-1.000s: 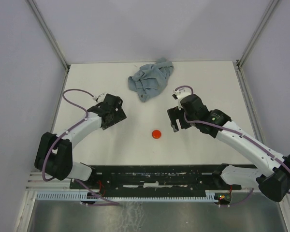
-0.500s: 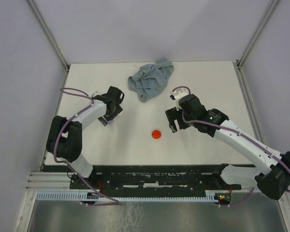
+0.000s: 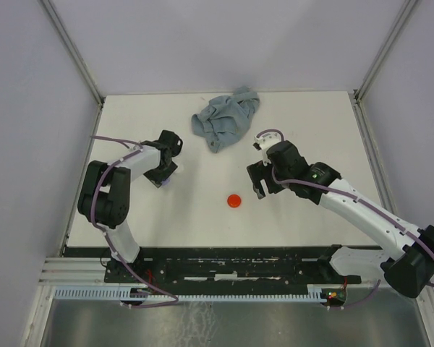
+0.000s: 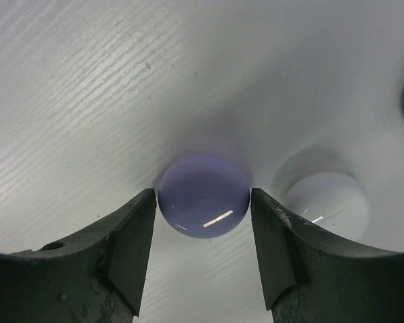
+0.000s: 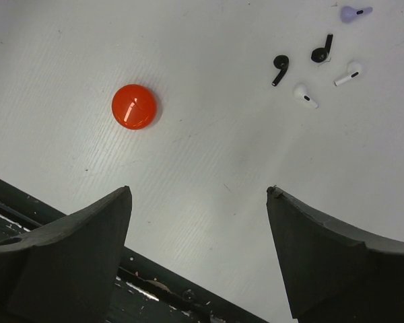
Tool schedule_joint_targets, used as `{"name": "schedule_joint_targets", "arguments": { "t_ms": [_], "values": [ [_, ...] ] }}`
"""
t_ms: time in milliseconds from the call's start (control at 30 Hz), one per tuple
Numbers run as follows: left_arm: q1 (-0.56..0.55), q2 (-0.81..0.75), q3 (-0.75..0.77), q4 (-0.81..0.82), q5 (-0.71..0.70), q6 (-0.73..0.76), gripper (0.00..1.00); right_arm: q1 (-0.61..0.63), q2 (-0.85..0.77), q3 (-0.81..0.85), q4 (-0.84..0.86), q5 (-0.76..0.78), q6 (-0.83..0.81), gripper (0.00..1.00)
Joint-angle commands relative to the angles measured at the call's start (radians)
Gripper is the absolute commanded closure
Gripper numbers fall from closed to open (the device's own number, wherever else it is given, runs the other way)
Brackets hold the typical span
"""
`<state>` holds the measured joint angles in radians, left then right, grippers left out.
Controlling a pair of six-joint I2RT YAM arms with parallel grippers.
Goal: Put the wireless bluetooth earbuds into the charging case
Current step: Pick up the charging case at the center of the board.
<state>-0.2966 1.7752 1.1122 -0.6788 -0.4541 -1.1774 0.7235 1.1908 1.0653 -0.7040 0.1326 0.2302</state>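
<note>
My left gripper (image 4: pixel 203 195) is low on the table, and its fingertips press both sides of a lilac round disc (image 4: pixel 203 215). A white round disc (image 4: pixel 326 204) lies just right of it. In the top view this gripper (image 3: pixel 161 181) is at the left of the table. My right gripper (image 5: pixel 198 192) is open and empty above the table; it sits mid-right in the top view (image 3: pixel 259 184). Its camera shows the tiny earbuds: two black (image 5: pixel 280 67) (image 5: pixel 320 52), two white (image 5: pixel 304 95) (image 5: pixel 348 73) and a lilac one (image 5: pixel 354 12). I cannot make them out in the top view.
A red round disc (image 3: pixel 234 200) lies near the table's middle, left of my right gripper, and shows in the right wrist view (image 5: pixel 133 106). A crumpled blue-grey cloth (image 3: pixel 224 119) lies at the back. A dark rail (image 5: pixel 155 282) runs along the near edge.
My left arm has folded in and swung its gripper down and to the left onto the lilac disc. My right gripper has barely shifted.
</note>
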Motion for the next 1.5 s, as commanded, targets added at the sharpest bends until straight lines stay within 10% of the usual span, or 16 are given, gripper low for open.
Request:
{"name": "schedule_joint_targets", "arguments": {
  "t_ms": [0,800,1467],
  "values": [
    [0.020,0.026,0.039,0.036,-0.029,-0.018,0.35,-0.007,0.016,0.032,0.027,-0.010,-0.023,0.11],
    [-0.050,-0.131,-0.007,0.097,0.015,0.365,0.58,-0.011,0.035,0.067,0.054,-0.101,0.035,0.11],
    [-0.301,-0.626,-0.356,0.826,0.335,1.028,0.61,-0.069,0.115,0.288,-0.018,-0.285,0.129,0.16]
  ]
}}
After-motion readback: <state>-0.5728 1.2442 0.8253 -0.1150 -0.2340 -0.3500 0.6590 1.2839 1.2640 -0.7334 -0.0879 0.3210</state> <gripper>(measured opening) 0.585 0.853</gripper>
